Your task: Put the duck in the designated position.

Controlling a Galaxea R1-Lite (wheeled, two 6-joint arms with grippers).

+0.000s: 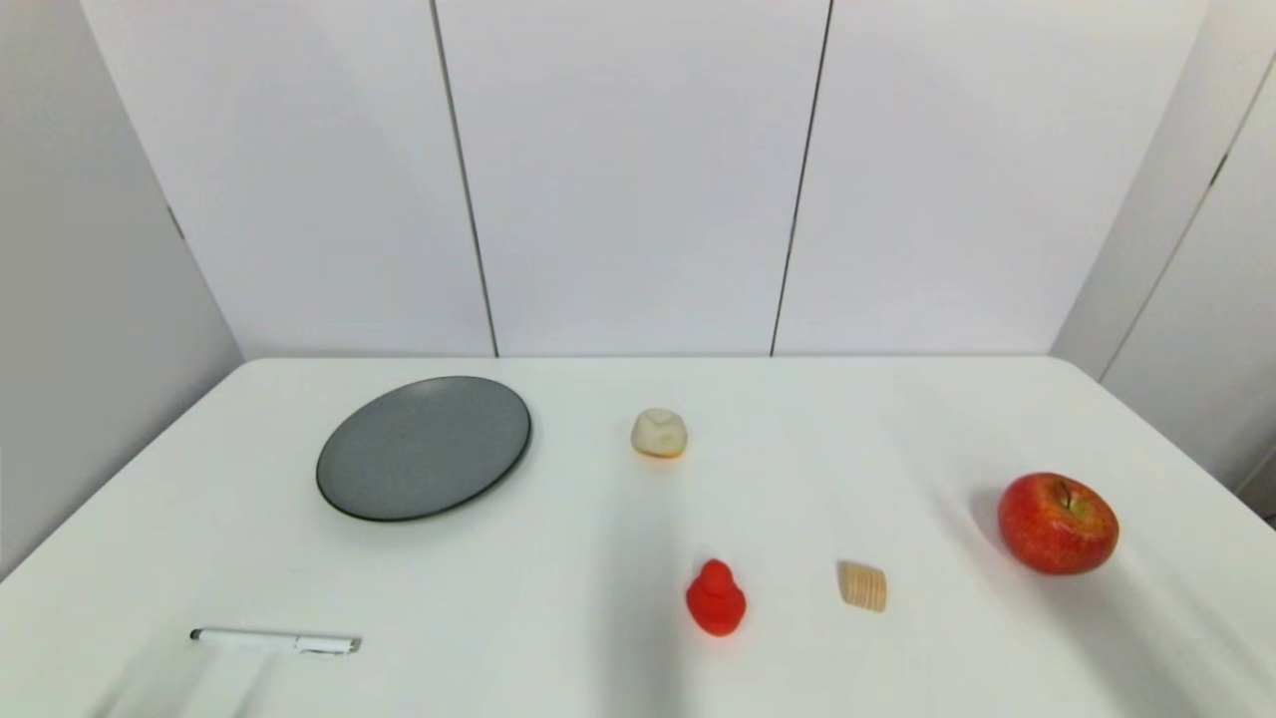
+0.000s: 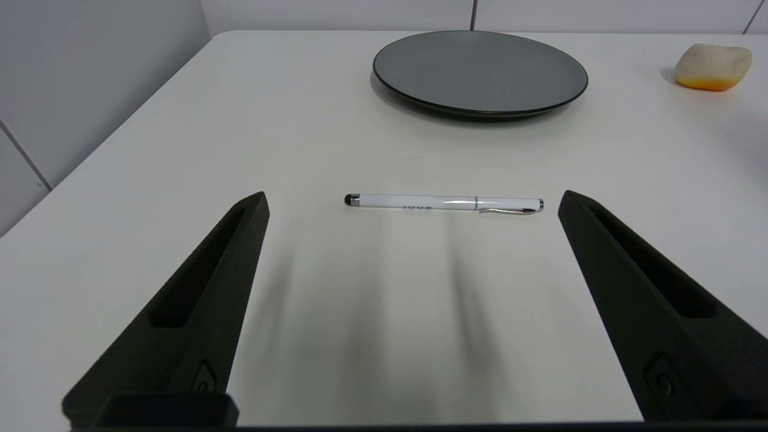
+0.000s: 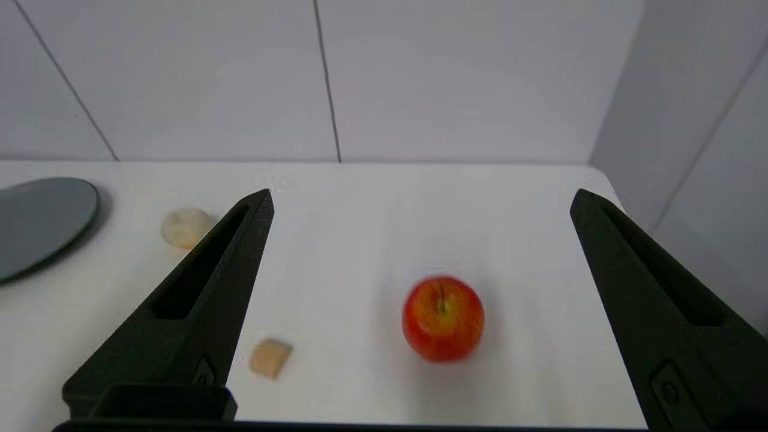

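Note:
The small red duck stands on the white table near the front, a little right of centre. Neither wrist view shows it. No marker shows any designated position on the bare tabletop. My left gripper is open, low over the front left of the table, with a white pen lying just beyond its fingertips. My right gripper is open and raised over the front right, looking down at the apple. Neither gripper shows in the head view.
A dark grey round plate lies at the back left. A cream lump sits behind the duck. A small ridged tan piece lies right of the duck, and the red-yellow apple farther right. The pen lies at the front left.

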